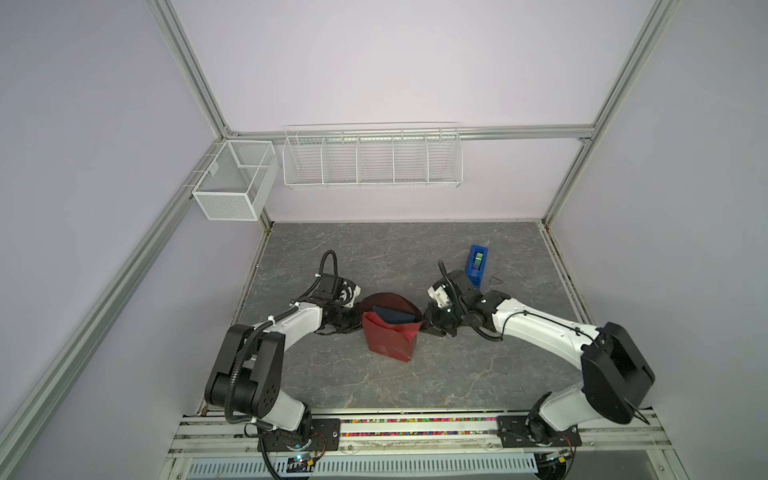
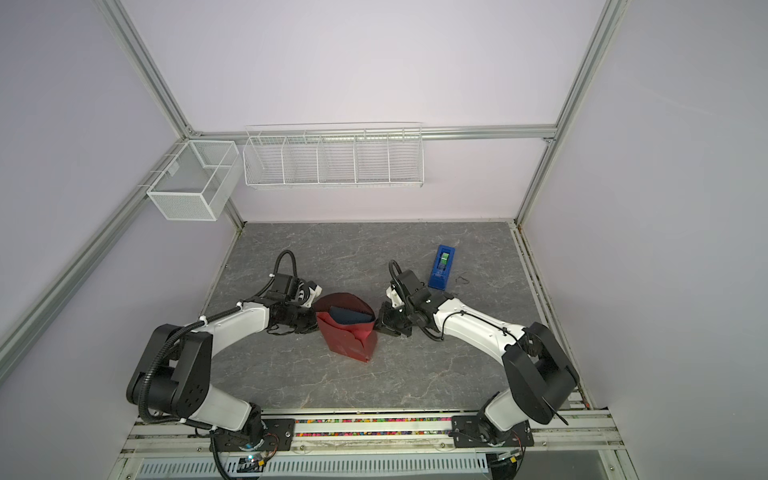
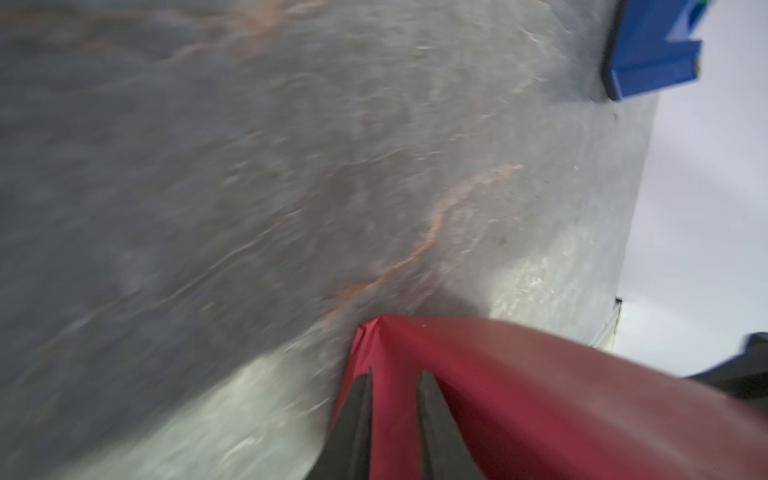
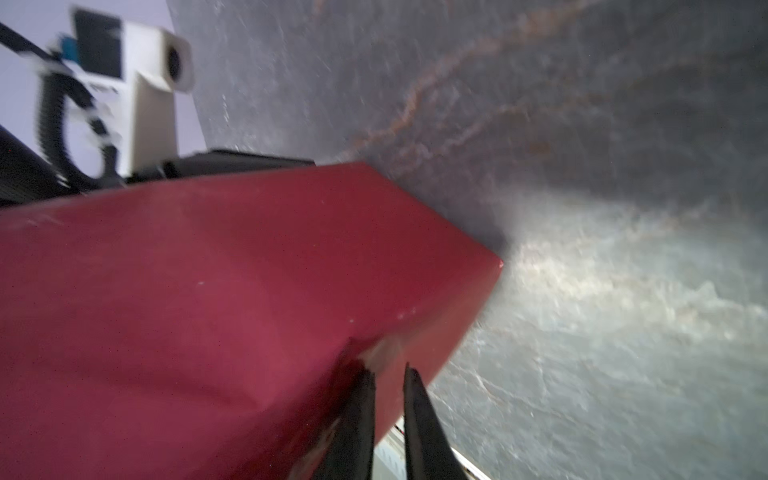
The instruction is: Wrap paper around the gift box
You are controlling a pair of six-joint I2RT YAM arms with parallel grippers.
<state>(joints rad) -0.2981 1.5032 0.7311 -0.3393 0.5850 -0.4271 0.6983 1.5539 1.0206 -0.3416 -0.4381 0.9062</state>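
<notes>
Both top views show us the gift box point(image 1: 392, 314) on the bench point(image 1: 415, 386), cupped by the paper point(image 1: 388, 340), whose sides stand up around it. We see the left pincer point(image 3: 395, 378) nearly closed, pinching the paper's left edge. The right pincer point(image 4: 389, 374) likewise nips its right edge. The tape dispenser point(image 1: 478, 262) lies well apart.

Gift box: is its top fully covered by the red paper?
No, the navy top of the gift box shows inside the open paper.

Grey marbled counter point(image 1: 332, 382) is shown. Red paper point(image 1: 388, 343) is seated mid-counter. Blue tape dispenser point(image 1: 478, 266) is laid far right.
</notes>
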